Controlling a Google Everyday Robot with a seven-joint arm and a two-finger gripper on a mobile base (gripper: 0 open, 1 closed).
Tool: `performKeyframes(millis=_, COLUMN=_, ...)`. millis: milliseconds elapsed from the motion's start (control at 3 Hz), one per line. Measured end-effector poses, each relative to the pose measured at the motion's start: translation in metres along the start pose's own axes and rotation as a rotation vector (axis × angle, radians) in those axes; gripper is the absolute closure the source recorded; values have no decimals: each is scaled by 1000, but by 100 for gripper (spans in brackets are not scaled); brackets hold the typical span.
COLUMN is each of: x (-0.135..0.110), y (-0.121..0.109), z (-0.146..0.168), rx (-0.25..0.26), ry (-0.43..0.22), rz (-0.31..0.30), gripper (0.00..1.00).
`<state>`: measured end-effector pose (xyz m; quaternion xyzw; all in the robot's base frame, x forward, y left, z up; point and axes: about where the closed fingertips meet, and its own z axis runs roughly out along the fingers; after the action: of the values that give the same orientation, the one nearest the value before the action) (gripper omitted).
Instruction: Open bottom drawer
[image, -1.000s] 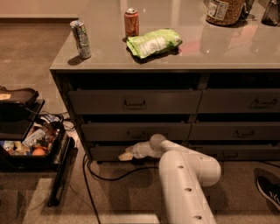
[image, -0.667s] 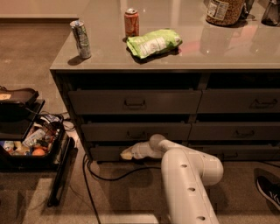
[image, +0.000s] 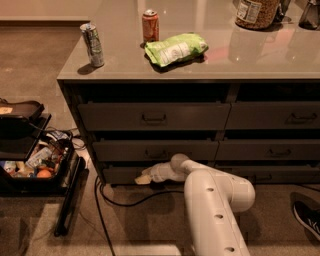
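The bottom drawer (image: 117, 175) shows as a slim, dark front panel at the foot of the left stack. The gripper (image: 142, 178) lies low against the middle of this panel, pointing left. How far it is open cannot be told, and it hides the handle. The bare panel extends left of the gripper. The arm (image: 215, 200) runs back to its right. A cable (image: 125, 202) lies just below it. Well above stand two cans (image: 93, 45) and a green bag (image: 175, 49).
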<state>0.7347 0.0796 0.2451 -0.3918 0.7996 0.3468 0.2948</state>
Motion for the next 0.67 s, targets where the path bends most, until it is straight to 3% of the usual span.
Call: performKeyframes(millis=667, x=0, y=0, z=0, rx=0, ry=0, rz=0, gripper=0)
